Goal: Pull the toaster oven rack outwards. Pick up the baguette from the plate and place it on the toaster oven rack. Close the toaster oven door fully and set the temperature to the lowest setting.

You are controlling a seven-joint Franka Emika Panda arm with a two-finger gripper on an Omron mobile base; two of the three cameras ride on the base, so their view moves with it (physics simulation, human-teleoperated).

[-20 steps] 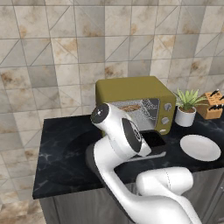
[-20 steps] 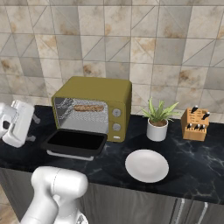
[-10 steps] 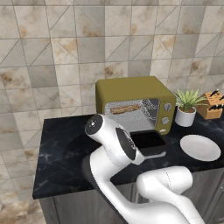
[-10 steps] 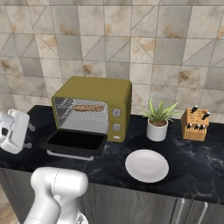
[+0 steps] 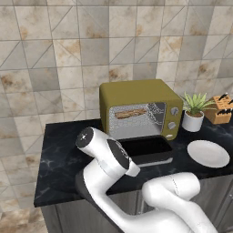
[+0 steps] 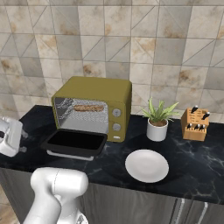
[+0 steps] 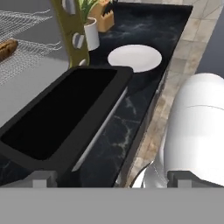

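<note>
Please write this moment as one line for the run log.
orange-brown baguette: on silvery wire rack inside olive-yellow toaster oven | dark glass door: open flat | round white plate: bare | gripper: open

Potted plant (image 6: 157, 121) beside knife block (image 6: 195, 124) — probably touching neither.

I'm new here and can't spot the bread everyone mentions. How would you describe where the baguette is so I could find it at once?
Look at the olive-yellow toaster oven on the black counter, with its dark glass toaster oven door folded down flat in front. Inside the open cavity, the baguette lies on the silvery toaster oven rack. It is the one orange-brown thing in there, a short loaf lying crosswise.
</note>
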